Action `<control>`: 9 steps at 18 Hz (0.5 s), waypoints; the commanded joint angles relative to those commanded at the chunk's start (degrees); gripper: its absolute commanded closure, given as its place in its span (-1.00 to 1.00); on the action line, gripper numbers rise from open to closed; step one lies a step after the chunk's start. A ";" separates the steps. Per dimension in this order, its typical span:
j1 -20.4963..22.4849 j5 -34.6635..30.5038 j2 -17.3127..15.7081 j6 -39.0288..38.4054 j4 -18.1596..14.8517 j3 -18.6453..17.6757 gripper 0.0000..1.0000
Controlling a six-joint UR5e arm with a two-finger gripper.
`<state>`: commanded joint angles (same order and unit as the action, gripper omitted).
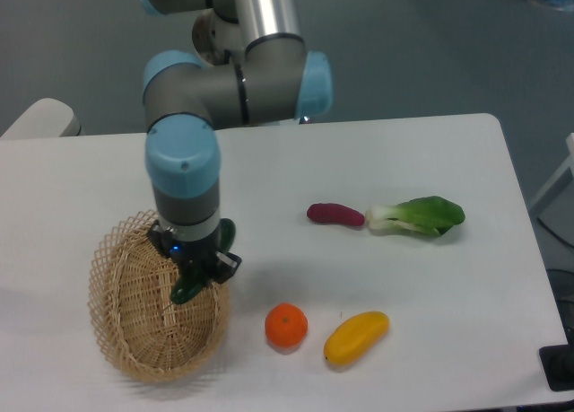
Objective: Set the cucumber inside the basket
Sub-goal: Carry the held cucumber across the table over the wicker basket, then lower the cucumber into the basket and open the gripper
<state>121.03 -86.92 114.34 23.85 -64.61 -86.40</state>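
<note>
The oval tan wicker basket sits at the front left of the white table. My gripper hangs over the basket's right side, pointing down, and is shut on the dark green cucumber. The cucumber's near end sticks out from the fingers, and its far end shows beside the wrist. I cannot tell whether the cucumber touches the basket floor.
An orange and a yellow mango lie at the front, right of the basket. A purple-red sweet potato and a bok choy lie further back right. The table's front edge is close below the basket.
</note>
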 joint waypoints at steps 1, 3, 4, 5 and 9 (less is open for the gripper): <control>-0.53 -0.18 0.70 -3.16 0.71 0.09 0.35; -1.67 -0.36 1.93 -7.22 1.07 0.52 0.35; -2.11 -0.36 2.20 -7.85 1.07 0.70 0.35; -2.29 -0.27 2.46 -7.94 1.33 0.44 0.35; -5.35 -5.08 5.18 -7.15 4.40 0.08 0.34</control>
<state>115.68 -92.00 119.52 16.70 -60.21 -86.31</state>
